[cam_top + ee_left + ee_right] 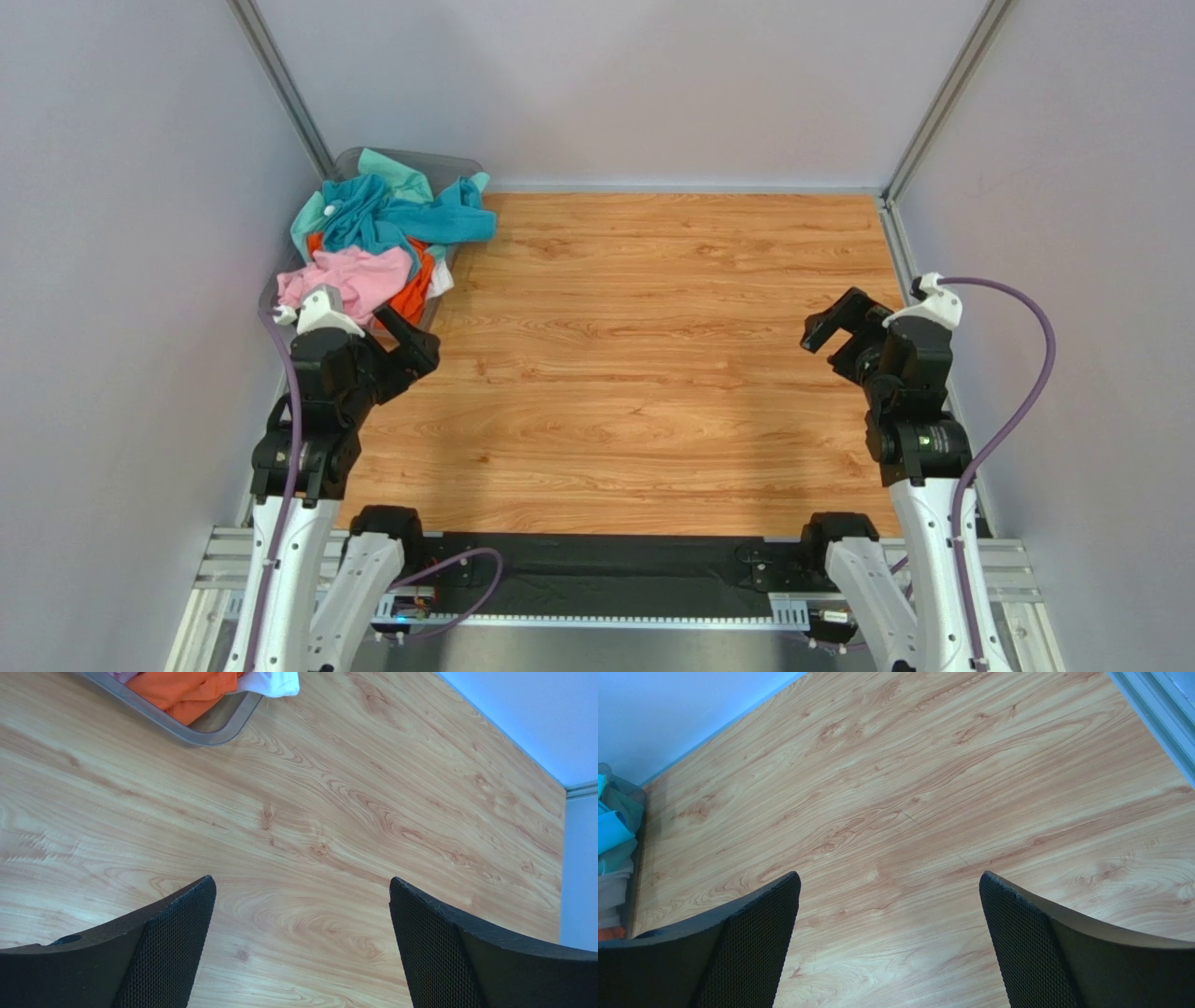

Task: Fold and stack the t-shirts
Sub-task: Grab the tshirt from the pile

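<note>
A heap of crumpled t-shirts fills a grey bin (456, 165) at the far left: a teal shirt (400, 210) on top, a pink shirt (351, 277) nearer me, an orange shirt (414, 291) under it, and a white one at the edge. My left gripper (407, 347) is open and empty, just in front of the bin's near corner. The left wrist view shows the bin corner (210, 731) with the orange shirt (186, 689). My right gripper (839, 325) is open and empty over the right side of the table.
The wooden table (659, 364) has grey walls at the back and both sides. A metal rail (898, 238) runs along its right edge. The bin shows at the left edge of the right wrist view (636, 801).
</note>
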Controlling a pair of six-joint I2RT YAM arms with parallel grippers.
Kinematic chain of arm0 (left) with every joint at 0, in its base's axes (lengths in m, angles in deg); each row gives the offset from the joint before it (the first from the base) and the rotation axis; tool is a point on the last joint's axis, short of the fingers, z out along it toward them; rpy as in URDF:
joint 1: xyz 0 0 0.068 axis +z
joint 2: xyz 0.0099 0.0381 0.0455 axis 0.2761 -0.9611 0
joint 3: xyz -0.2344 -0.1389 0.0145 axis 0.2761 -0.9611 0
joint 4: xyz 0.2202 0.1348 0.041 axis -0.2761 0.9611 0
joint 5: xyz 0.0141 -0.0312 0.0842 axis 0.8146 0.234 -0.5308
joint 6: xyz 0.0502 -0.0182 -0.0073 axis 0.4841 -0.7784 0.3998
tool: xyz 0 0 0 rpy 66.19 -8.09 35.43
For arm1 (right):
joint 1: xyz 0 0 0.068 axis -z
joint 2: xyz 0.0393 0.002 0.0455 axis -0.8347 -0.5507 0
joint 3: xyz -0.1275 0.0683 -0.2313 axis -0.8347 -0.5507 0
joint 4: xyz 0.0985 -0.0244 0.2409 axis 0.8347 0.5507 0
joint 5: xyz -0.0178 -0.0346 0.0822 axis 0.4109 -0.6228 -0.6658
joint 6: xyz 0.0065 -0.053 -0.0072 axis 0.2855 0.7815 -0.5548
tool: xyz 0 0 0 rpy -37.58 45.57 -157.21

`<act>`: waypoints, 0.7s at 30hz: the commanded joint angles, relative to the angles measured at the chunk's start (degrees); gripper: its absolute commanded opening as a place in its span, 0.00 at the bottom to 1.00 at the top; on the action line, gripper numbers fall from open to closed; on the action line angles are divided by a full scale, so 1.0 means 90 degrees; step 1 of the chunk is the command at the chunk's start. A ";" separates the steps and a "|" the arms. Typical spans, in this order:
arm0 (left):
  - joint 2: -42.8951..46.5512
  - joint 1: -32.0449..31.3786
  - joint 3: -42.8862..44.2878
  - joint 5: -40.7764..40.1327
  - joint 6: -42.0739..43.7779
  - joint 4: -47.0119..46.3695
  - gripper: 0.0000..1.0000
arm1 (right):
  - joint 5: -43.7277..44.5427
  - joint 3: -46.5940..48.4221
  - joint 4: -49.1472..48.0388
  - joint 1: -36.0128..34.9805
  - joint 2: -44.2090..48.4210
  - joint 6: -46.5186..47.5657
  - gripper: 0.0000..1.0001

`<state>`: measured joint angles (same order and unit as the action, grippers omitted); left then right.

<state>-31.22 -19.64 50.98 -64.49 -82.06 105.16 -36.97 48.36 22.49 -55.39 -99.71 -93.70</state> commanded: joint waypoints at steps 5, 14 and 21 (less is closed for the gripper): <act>-0.0593 0.0041 0.0238 -0.0312 -0.0180 -0.0254 1.00 | 0.0158 -0.0357 -0.0541 0.0014 0.0277 0.0084 1.00; -0.2934 0.0177 0.1389 -0.0947 -0.0219 -0.0635 1.00 | -0.0104 0.0092 -0.0296 0.0014 -0.0621 0.0035 1.00; -0.5065 0.0527 0.2707 -0.1552 0.0015 -0.0968 1.00 | -0.0848 -0.0064 -0.0960 0.0014 -0.0700 0.0103 1.00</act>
<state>-72.42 -16.78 70.50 -74.68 -83.13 98.58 -41.78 46.76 18.64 -55.39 -106.53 -93.55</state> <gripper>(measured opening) 0.995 0.998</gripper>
